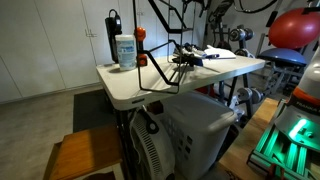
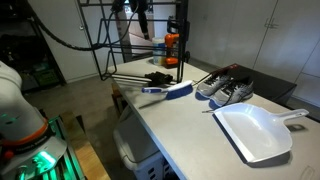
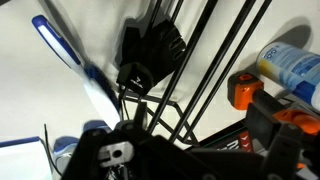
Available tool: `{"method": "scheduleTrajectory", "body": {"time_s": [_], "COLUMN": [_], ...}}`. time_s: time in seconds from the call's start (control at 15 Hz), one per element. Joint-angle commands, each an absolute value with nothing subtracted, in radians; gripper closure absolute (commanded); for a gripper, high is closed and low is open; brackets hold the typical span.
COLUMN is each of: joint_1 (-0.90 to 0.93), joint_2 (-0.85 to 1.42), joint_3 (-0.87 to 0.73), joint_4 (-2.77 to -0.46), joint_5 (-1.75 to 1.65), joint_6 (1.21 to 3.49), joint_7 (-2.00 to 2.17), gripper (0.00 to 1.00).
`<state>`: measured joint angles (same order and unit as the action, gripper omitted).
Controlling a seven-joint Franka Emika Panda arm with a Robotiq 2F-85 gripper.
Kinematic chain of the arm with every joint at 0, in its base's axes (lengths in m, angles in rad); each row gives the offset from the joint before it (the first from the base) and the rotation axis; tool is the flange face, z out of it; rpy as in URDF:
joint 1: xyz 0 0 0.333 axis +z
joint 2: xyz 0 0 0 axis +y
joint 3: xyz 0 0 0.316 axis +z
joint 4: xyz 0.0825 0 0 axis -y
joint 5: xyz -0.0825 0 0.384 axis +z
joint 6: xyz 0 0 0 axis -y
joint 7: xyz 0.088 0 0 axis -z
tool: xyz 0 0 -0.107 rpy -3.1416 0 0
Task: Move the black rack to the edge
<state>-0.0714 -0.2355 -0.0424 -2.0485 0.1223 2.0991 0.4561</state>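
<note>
- Rods everywhere in the wrist view: thin wires of the black rack (image 3: 205, 60) cross the whole shot.
- The claw (image 3: 150, 58) sits dark among those wires. It is not pinched on one but spread apart.
- Landmark time: the white jar (image 1: 125, 50) stands at one end of the desk (image 1: 235, 65). It has a blue label, but the writing is too small to read.
- In both exterior views the black rack stands tall just beside the white jar, and its low rods run close to the edge (image 1: 200, 86).
- A slim black bottle (image 1: 112, 35) is right behind the white jar, with an orange clamp (image 3: 250, 95) just beside it.
- A blue brush (image 2: 172, 90) lies past the rack from the white jar.
- A pair of shoes (image 2: 226, 88) sits farther along.
- A white dustpan (image 2: 255, 132) lies well apart from the white jar. No brand is legible on any of these.
</note>
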Motion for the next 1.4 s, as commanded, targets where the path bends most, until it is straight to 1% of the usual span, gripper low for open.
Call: {"method": "scheduleTrajectory", "body": {"time_s": [0.0, 0.33, 0.6, 0.93, 1.33], "joint_1": [-0.067, -0.045, -0.020, 0.000, 0.029], "joint_2": [-0.339, -0.456, -0.523, -0.536, -0.510], "joint_3": [-0.026, -0.003, -0.013, -0.033, -0.054], "joint_4": [-2.116, -2.196, -2.255, -2.285, -2.280], "joint_5": [0.086, 0.024, -0.013, -0.016, -0.001], "joint_6": [2.066, 2.039, 2.067, 2.121, 2.263], "joint_7": [0.338, 0.136, -0.045, -0.209, -0.310], "gripper": [0.00, 0.00, 0.00, 0.00, 0.00]}}
